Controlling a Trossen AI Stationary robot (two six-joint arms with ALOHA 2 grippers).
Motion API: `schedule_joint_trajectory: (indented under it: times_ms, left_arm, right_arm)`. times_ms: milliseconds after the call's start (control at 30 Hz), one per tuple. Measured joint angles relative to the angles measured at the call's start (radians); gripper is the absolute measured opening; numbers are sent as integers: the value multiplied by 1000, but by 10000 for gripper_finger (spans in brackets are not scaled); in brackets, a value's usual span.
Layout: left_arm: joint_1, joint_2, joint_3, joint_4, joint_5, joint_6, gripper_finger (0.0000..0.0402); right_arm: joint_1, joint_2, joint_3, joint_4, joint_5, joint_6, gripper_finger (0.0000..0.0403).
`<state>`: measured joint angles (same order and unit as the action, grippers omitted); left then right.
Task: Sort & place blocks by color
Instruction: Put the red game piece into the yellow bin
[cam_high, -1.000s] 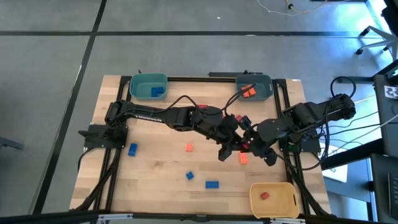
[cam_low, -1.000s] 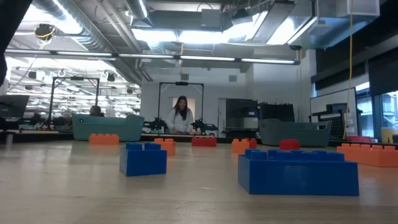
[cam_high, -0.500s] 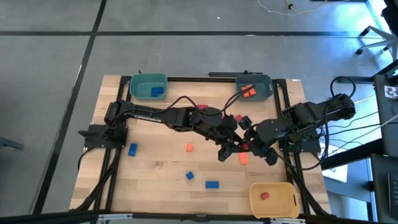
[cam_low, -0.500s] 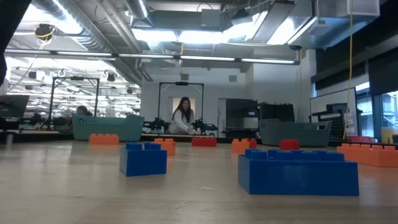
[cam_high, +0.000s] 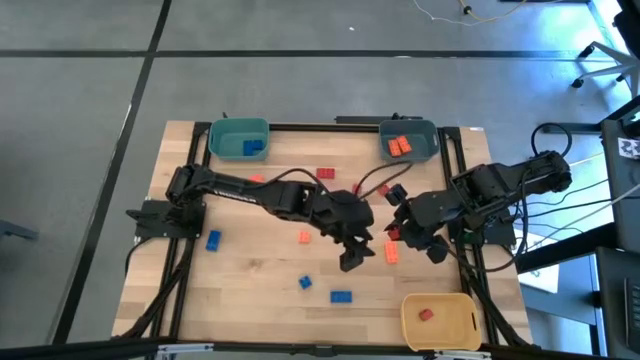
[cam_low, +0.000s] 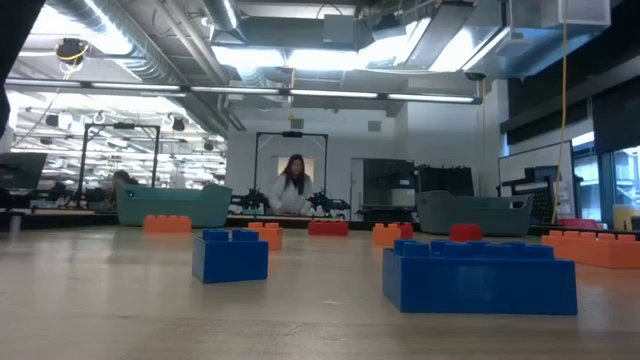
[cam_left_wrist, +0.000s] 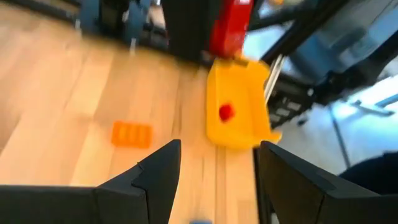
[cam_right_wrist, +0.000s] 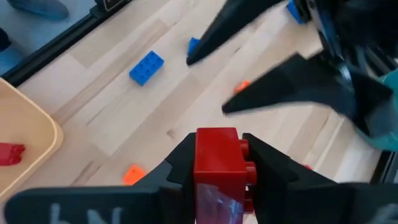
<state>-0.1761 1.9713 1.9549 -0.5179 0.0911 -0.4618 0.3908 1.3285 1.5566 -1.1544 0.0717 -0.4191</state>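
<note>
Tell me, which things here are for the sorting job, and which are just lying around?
For the job:
- red block held in the right jaws
- loose orange blocks, blue blocks and red blocks on the table
- teal bin, grey-blue bin, yellow bin

Just lying about:
- cables beside the table
- person far behind

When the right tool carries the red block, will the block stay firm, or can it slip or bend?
The red block looks like hard moulded plastic, so it probably stays stiff. The right tool pinches its flat sides squarely, so slipping seems unlikely, though smooth plastic could slide. It looks small and probably light.
</note>
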Motion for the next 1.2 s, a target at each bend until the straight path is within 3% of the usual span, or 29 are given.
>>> schedule_joint_trajectory:
  times_ms: [167, 500, 600, 767, 1200]
  left_arm:
    - [-16, 1, 0, -117, -13, -2, 210]
    - [-49, 2, 0, -335, -178, -26, 210]
    - [-52, 2, 0, -400, -199, -33, 210]
    - [-57, 3, 0, -473, -234, -33, 210]
    - [-57, 3, 0, -518, -291, -29, 210]
  right_arm:
    - [13, 0, 0, -30, -48, 43, 100]
    - [131, 0, 0, -129, -103, 225, 99]
    - [181, 0, 0, -167, -116, 307, 99]
    - [268, 0, 0, -179, -225, 460, 99]
    - [480, 20, -71, -193, -254, 908, 99]
